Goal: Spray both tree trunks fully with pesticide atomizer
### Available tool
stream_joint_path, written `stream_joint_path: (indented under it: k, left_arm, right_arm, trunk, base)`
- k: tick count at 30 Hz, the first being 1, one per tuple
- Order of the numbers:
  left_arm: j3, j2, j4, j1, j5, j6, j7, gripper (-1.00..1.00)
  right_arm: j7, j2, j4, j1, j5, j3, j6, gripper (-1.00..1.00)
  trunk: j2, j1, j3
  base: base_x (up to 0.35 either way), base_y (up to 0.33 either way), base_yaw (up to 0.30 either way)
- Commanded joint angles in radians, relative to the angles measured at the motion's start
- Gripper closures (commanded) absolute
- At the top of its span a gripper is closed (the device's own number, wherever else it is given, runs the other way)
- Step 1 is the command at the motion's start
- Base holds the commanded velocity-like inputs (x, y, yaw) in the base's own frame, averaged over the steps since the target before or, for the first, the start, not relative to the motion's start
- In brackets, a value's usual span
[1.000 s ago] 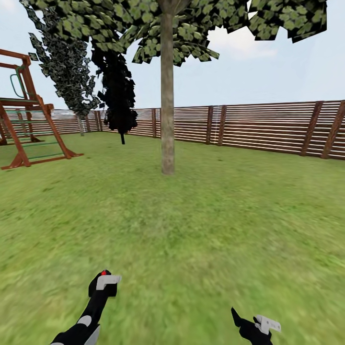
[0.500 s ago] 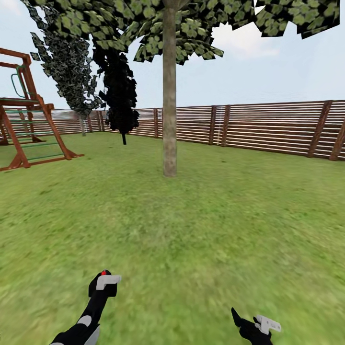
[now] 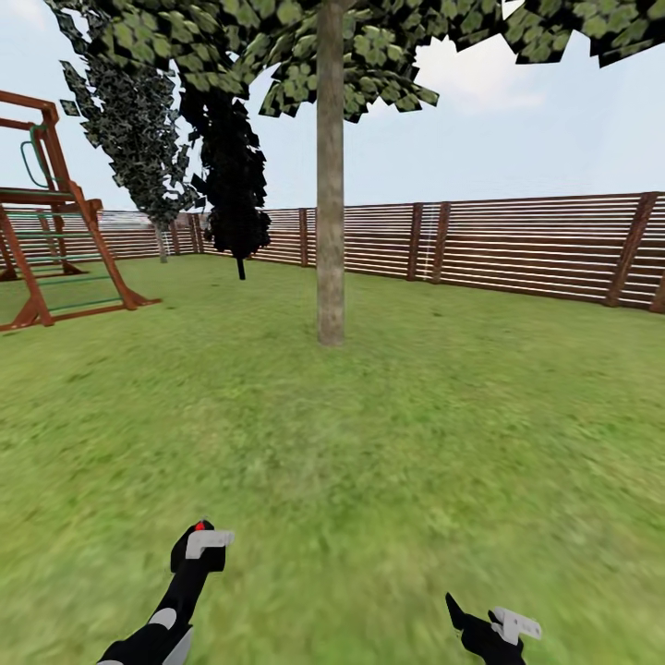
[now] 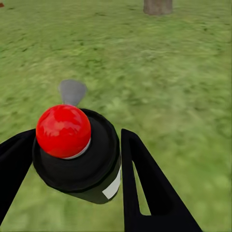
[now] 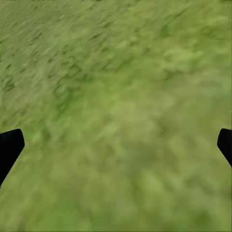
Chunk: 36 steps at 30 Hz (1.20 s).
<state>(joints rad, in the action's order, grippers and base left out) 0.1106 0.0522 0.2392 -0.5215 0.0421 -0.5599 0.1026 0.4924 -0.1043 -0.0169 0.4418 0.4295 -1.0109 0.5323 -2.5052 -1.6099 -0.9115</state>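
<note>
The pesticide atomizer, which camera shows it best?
The left wrist view: the pesticide atomizer sits large between the left gripper's fingers, red top plain. The head view gives a red speck.

sprayer (image 4: 77,159): held between my left claw's (image 4: 72,164) fingers; the body looks like matt black plastic, the round knob on top smooth glossy red, with a small pale label on the side
my left fingers (image 4: 145,188): smooth, matt black, plastic-looking
my right claw (image 3: 488,628): same matt black, with a pale grey smooth piece on it
tree trunk (image 3: 330,185): grey-brown, mottled bark, fairly smooth, dull
lawn (image 3: 416,416): green grass, soft and blotchy, no shine
fence (image 3: 536,245): brown wooden slats, matt
playset (image 3: 55,231): reddish-brown wood, dull finish, with green rungs I cannot tell the stuff of
</note>
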Motion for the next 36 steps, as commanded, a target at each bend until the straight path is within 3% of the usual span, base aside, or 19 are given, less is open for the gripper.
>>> stream_joint_path:
  k: [1,36]
  left_arm:
    - [0.0,0.0,0.0,0.0,0.0,0.0,0.0,1.0]
    - [0.001,0.0,0.0,0.001,0.0,0.0,0.0,1.0]
  right_arm:
    - [0.0,0.0,0.0,0.0,0.0,0.0,0.0,-1.0]
    - [0.0,0.0,0.0,0.0,0.0,0.0,0.0,-1.0]
  trunk:
    - [0.0,0.0,0.0]
    - [0.0,0.0,0.0]
  base:
    - [0.329,0.0,0.0]
    - [0.329,0.0,0.022]
